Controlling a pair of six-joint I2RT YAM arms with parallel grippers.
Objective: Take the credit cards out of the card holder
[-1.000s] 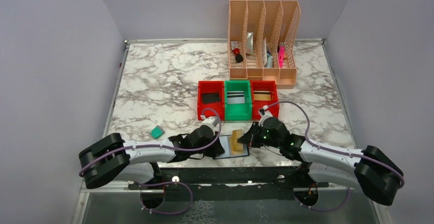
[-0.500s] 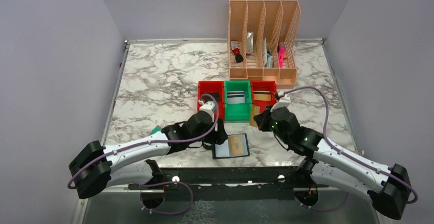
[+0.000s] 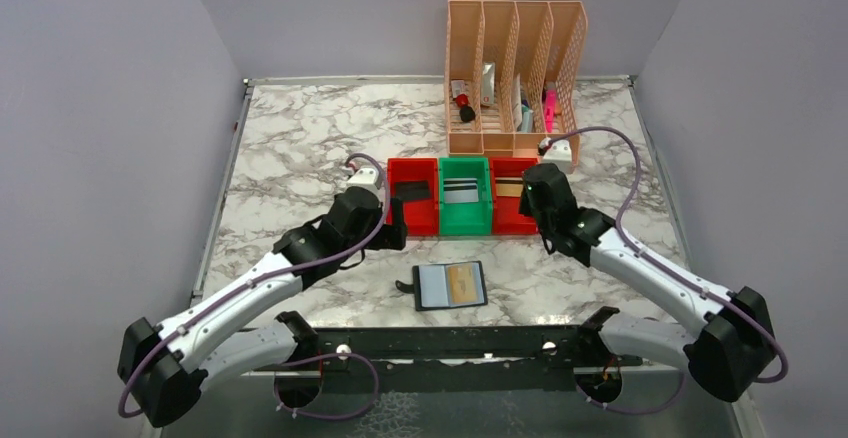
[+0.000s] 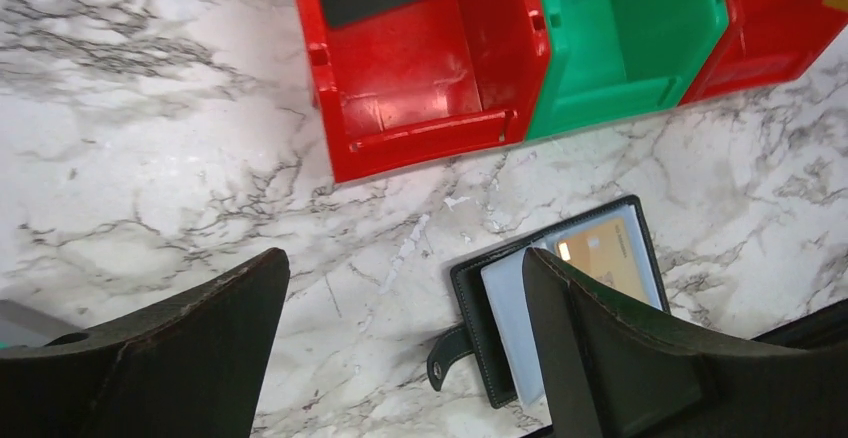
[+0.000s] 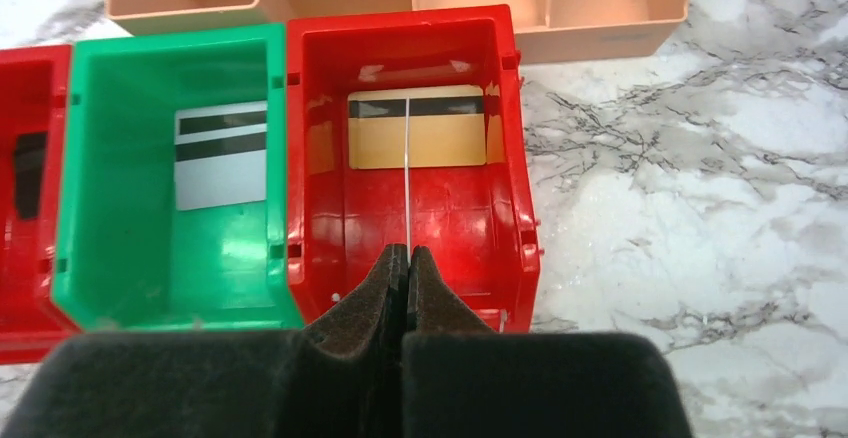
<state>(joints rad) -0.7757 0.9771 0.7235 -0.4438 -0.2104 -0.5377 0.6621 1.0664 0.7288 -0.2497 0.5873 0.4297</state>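
Open wallet (image 3: pixel 452 285) at lower centre, left gripper (image 4: pixel 405 263) jaws wide and empty, right gripper (image 5: pixel 407 253) pinching a card (image 5: pixel 407 178) edge-on over right-hand red bin (image 5: pixel 450 223)

Counter (image 3: pixel 300 158) — white marble, veined grey-black. Left bin (image 3: pixel 415 216) red, middle bin (image 3: pixel 465 220) green, right bin (image 3: pixel 510 216) red. Organizer (image 3: pixel 500 145) peach. Card holder (image 3: pixel 451 285) black, blue-grey inside, with a tan card (image 3: pixel 461 281). Edge-on card (image 5: pixel 407 188) in the right claw (image 5: pixel 408 250) — thin, gold with a white edge.

Green bin (image 3: pixel 465 226) sits between red bins (image 3: pixel 415 221), before organizer (image 3: pixel 515 58).

Bright even light, soft shadows, glare in red bin (image 5: pixel 460 218)
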